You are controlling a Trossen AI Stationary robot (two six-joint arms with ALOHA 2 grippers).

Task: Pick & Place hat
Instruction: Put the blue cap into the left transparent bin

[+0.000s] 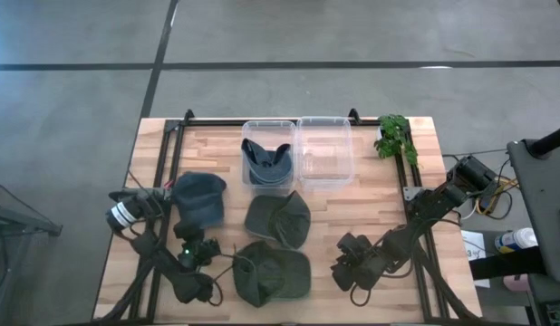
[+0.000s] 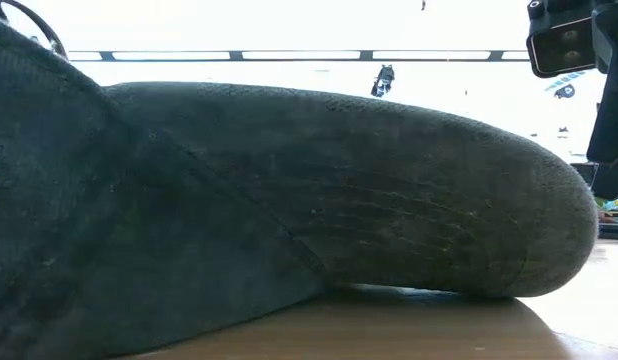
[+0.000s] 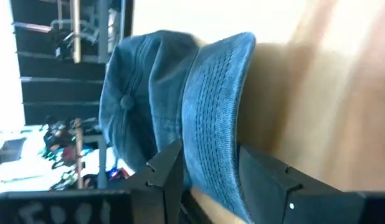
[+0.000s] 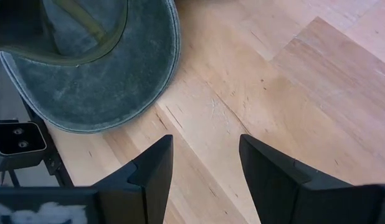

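High view: you've got four hats in play. Blue hat (image 1: 200, 196) sits on the wooden table (image 1: 371, 208) at the left; two dark green hats lie centre, one (image 1: 277, 219) just in front of the bins, the other (image 1: 273, 271) at the near edge. A fourth hat (image 1: 267, 163) is inside the left clear bin (image 1: 267, 154); the right clear bin (image 1: 324, 151) beside it holds nothing visible. A green plant (image 1: 394, 136) sits at the far right corner. Left gripper (image 1: 198, 229) is at the blue hat's near edge. Right gripper (image 1: 345, 269) is low over bare table, right of the near green hat.

Low view: the near green hat (image 2: 289, 210) fills your frame.

Left wrist view: fingers (image 3: 167, 171) partly open, straddling the blue hat's brim (image 3: 214, 118), not clamped.

Right wrist view: fingers (image 4: 152, 168) apart, bare wood between, green hat (image 4: 93, 68) ahead.
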